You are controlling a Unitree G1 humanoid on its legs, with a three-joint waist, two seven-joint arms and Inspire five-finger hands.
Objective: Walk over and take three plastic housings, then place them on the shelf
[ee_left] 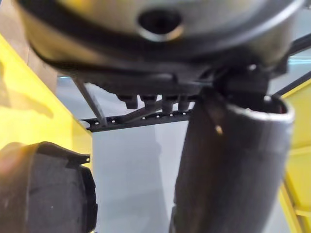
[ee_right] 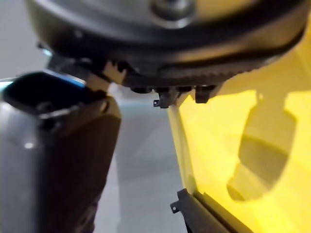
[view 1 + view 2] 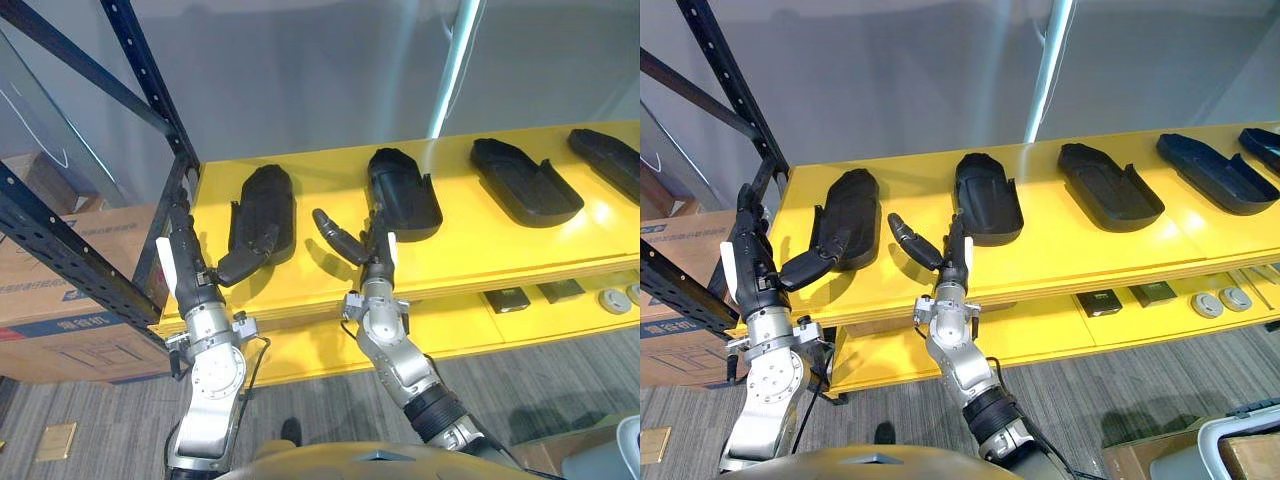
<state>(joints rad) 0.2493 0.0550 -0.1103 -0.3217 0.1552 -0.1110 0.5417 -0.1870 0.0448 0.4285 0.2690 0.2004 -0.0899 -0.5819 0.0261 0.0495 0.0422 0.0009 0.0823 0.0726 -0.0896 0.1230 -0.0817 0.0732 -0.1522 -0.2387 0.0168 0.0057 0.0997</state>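
Five black plastic housings lie in a row along the yellow shelf, set apart from one another. Both of the robot's hands point forward, about level, at the shelf's near edge, and neither holds anything.

The left hand is at the shelf's left end, just beside the dark rack upright. Its fingers are straight and point forward, and its thumb is spread out to the right. The thumb's tip is at the near end of the leftmost housing; whether the two touch cannot be told from the head views. In the left wrist view, that housing's rounded end shows near the thumb.

The right hand is further right, with its fingers straight and close together. They point toward the near end of the second housing. Its thumb is spread to the left, over the bare yellow board between the two housings.

On the lower shelf level, to the right, sit two small dark boxes and two round grey parts. Cardboard boxes stand to the left of the rack.
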